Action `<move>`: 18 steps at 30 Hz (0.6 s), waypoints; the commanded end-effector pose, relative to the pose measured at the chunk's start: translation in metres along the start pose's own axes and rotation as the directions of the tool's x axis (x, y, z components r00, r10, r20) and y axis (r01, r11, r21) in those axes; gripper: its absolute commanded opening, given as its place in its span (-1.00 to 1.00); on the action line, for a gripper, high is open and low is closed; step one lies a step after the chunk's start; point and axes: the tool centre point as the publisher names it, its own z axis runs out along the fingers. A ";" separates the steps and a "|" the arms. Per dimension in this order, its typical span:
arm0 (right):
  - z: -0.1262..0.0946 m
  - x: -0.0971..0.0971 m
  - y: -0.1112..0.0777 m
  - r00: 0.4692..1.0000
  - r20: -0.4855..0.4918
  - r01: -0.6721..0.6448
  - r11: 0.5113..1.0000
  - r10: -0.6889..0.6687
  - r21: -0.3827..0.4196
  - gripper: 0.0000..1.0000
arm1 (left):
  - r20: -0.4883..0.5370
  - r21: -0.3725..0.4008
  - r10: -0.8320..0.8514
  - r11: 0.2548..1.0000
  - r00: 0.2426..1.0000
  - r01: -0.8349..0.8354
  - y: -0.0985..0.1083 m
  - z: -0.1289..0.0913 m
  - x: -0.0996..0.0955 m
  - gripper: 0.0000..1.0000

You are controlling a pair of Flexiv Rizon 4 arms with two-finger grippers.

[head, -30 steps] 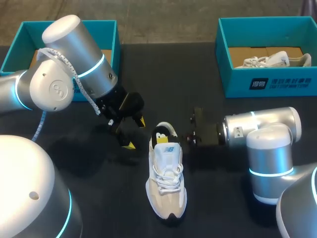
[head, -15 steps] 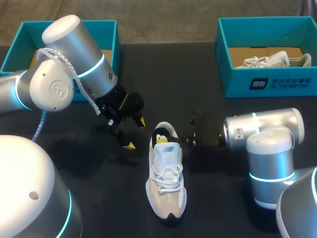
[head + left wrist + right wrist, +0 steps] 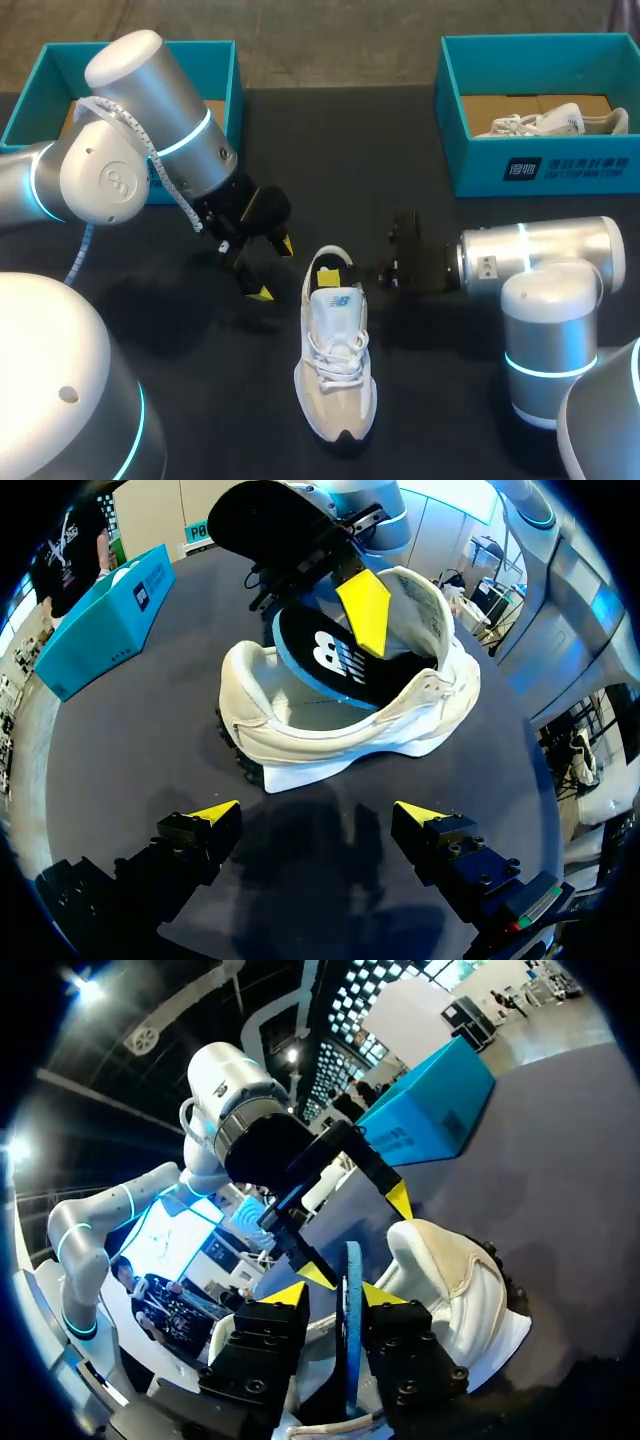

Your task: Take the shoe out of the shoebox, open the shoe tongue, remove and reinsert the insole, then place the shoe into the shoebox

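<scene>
1. Logged jaws first: right gripper (image 3: pixel 345 1295) pinching insole (image 3: pixel 351 1350) on edge, one yellow tip on each face. Left gripper (image 3: pixel 318 815) spread wide, holding nothing.
2. Located shoe (image 3: pixel 335 735) on table (image 3: pixel 120 760), heel end just ahead of left jaws and untouched. Found heel opening at tips of right jaws.
3. Saw insole's heel end lifted clear of collar between right jaws, with front end apparently down inside shoe. Judged step as insole removal, part done. Could not tell how much remains inside.
4. Pull back and up along shoe's length, away from toe, never sideways. Should keep foam from folding against collar.
5. Hold pinch firm and a little past the rim. Expect thin foam to bend and slip if caught by the rim only.
6. Consider closing left jaws on heel sides before pulling. Judged shoe light and unrestrained, so likely to drag or tip with insole.
7. Mind clearance between left and right jaws across heel, and advance only one side at a time.
8. Noted shoebox (image 3: pixel 540 165) well behind right jaws, with another shoe (image 3: pixel 545 122) inside. Not needed for this step.
</scene>
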 end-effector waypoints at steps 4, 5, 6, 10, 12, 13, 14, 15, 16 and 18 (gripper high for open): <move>0.000 -0.006 0.002 1.000 0.006 -0.012 1.000 0.012 -0.018 -0.72 | 0.000 -0.003 0.000 1.000 1.000 0.000 0.000 0.000 0.000 1.00; 0.000 -0.008 0.003 1.000 0.004 -0.017 1.000 0.017 -0.019 -1.00 | 0.000 -0.003 0.000 1.000 1.000 0.000 0.000 0.000 0.000 1.00; 0.000 -0.010 0.003 1.000 0.003 -0.028 0.999 0.028 -0.019 -1.00 | 0.000 -0.003 0.000 1.000 1.000 0.000 0.000 0.000 0.000 1.00; 0.002 -0.013 0.001 0.999 -0.006 -0.044 0.999 0.044 -0.008 -1.00 | 0.000 -0.003 0.000 1.000 1.000 0.000 0.000 0.000 0.000 1.00; 0.003 -0.012 -0.001 0.999 -0.004 -0.053 0.999 0.053 0.001 -1.00 | 0.000 -0.003 0.000 1.000 1.000 0.000 0.000 0.000 0.000 1.00; 0.003 -0.012 -0.002 0.998 -0.005 -0.058 0.998 0.058 0.008 -1.00 | 0.000 -0.003 0.000 1.000 1.000 0.000 0.000 0.000 0.000 1.00; 0.004 -0.011 -0.003 0.998 -0.001 -0.062 0.998 0.062 0.014 -1.00 | 0.000 -0.003 0.000 1.000 1.000 0.000 0.000 0.000 0.000 1.00; 0.004 -0.011 -0.004 0.998 0.000 -0.064 0.998 0.064 0.016 -1.00 | 0.000 -0.003 0.000 1.000 1.000 0.000 0.000 0.000 0.000 1.00; 0.004 -0.010 -0.005 0.998 0.002 -0.070 0.997 0.070 0.024 -1.00 | 0.000 -0.003 0.000 1.000 1.000 0.000 0.000 0.000 0.000 1.00; 0.004 -0.008 -0.007 0.997 0.010 -0.077 0.997 0.077 0.032 -1.00 | 0.000 -0.003 0.000 1.000 1.000 0.000 0.000 0.000 0.000 1.00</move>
